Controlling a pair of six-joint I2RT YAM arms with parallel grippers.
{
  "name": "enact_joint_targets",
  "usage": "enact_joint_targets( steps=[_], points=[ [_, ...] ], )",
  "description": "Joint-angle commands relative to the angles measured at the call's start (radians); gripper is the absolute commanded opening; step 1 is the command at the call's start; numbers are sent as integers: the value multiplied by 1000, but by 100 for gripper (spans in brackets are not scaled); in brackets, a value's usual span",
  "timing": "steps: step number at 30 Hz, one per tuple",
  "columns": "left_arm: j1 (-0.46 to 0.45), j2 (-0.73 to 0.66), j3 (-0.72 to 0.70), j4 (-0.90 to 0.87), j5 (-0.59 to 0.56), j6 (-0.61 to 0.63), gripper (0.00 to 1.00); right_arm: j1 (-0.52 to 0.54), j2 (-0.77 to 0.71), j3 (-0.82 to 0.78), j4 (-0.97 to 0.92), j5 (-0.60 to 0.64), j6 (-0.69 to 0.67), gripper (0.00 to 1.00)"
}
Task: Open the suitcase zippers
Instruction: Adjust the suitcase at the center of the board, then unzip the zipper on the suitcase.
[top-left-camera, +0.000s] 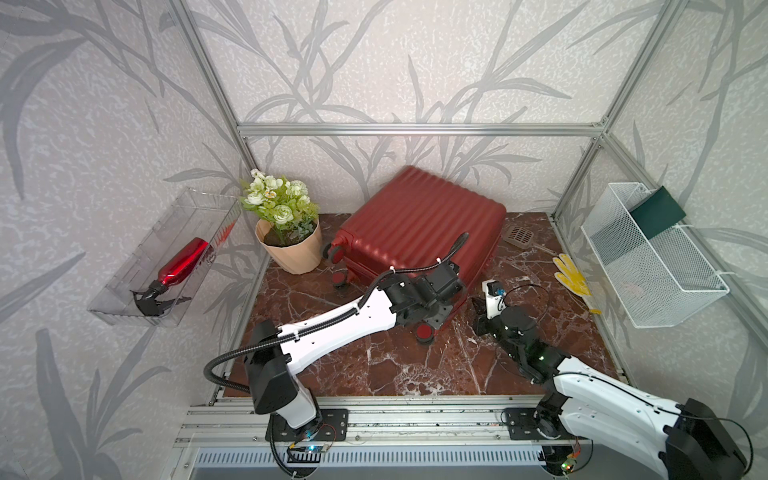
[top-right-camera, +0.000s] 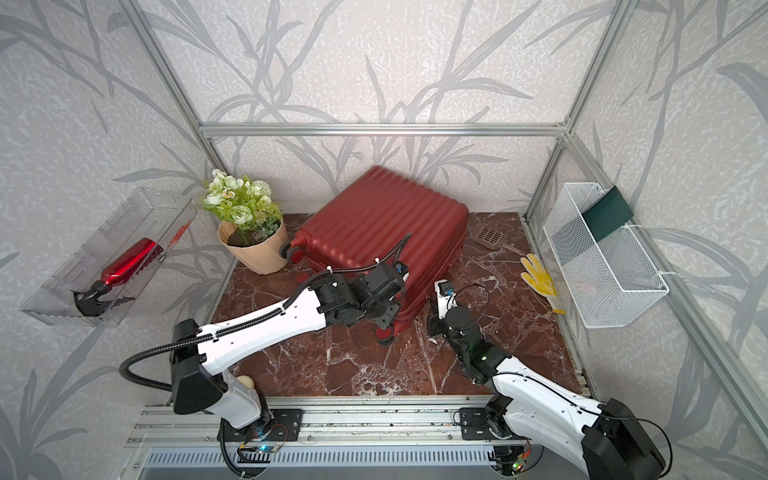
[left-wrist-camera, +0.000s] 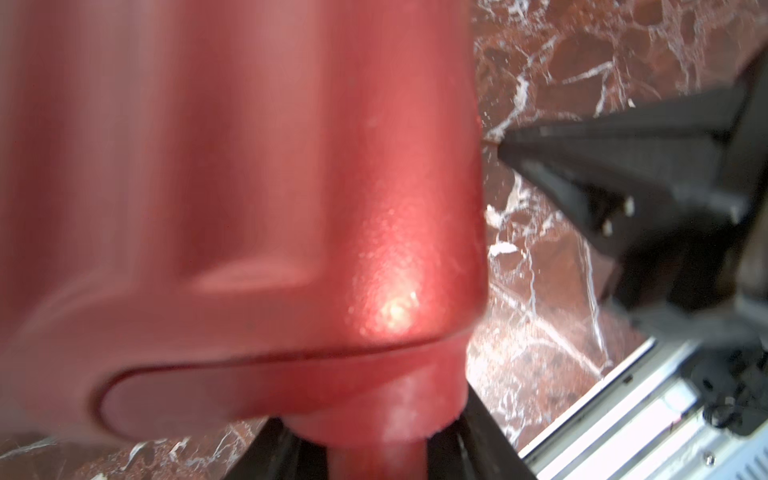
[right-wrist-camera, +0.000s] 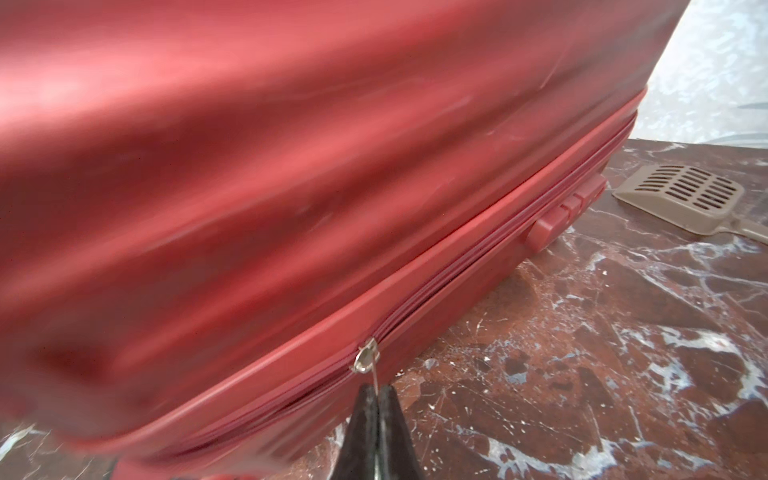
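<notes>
Marble worktop (top-left-camera: 374, 365) carried the suitcase (top-left-camera: 415, 220) near the back wall. Your L fingers (left-wrist-camera: 274, 457) gripped its wheel corner; R fingers (right-wrist-camera: 359, 440) were clenched on a pull (right-wrist-camera: 365, 359) of the zippers (right-wrist-camera: 498, 253). Best was to drag along the seam, case braced. Wire basket (top-left-camera: 673, 282) held a green folder (top-left-camera: 656, 212); clear tray (top-left-camera: 124, 286), spray bottle (top-left-camera: 183, 262); pot (top-left-camera: 291, 253), flowers (top-left-camera: 278, 199).

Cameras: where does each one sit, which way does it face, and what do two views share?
Both top views: high at the front, looking down toward the back wall; suitcase centred, left arm and right arm show.
Left wrist: on the left arm, close against the suitcase corner; left gripper grips its red post.
Right wrist: low beside the suitcase's zipper seam; right gripper pinches the zipper pull.
Shared: left wrist also shows the right gripper's tip; right wrist and top views show the scoop.
</notes>
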Motion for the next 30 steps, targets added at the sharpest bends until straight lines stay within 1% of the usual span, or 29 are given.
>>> enact_joint_targets(
  steps=[1, 8, 10, 13, 14, 16, 19, 20, 22, 24, 27, 29, 30],
  points=[
    [-1, -132, -49, -122, 25, 97, 0, -99, 49, 38, -7, 214, 1, 0],
    [-2, -301, -203, -53, 21, 121, 0, -329, 229, 148, 70, 144, 50, 0],
    [-2, -335, -228, -44, -9, 125, 0, -382, 264, 162, 89, 138, 66, 0],
    [7, -344, -234, -37, -110, 124, 0, -431, 266, 162, 96, 136, 81, 0],
    [24, -334, -231, -32, -149, 115, 0, -434, 248, 153, 93, 141, 79, 0],
    [96, -303, -216, -22, -169, 92, 0, -434, 190, 125, 72, 132, 85, 0],
    [243, -254, -206, 12, -146, 47, 0, -432, 72, 71, -1, 127, 116, 0],
    [280, -241, -204, 27, -154, 38, 0, -431, 37, 56, -26, 126, 119, 0],
    [331, -210, -192, 56, -219, 9, 0, -428, -45, 33, -102, 133, 136, 0],
    [362, -175, -167, 81, -247, -8, 0, -418, -114, 11, -150, 123, 140, 0],
    [389, -98, -109, 114, -317, -19, 0, -352, -203, 0, -240, 141, 153, 0],
    [424, -34, -59, 127, -355, -17, 1, -269, -255, -6, -300, 177, 157, 0],
    [457, 3, -23, 126, -360, -27, 2, -216, -281, -14, -321, 198, 155, 0]
  ],
)
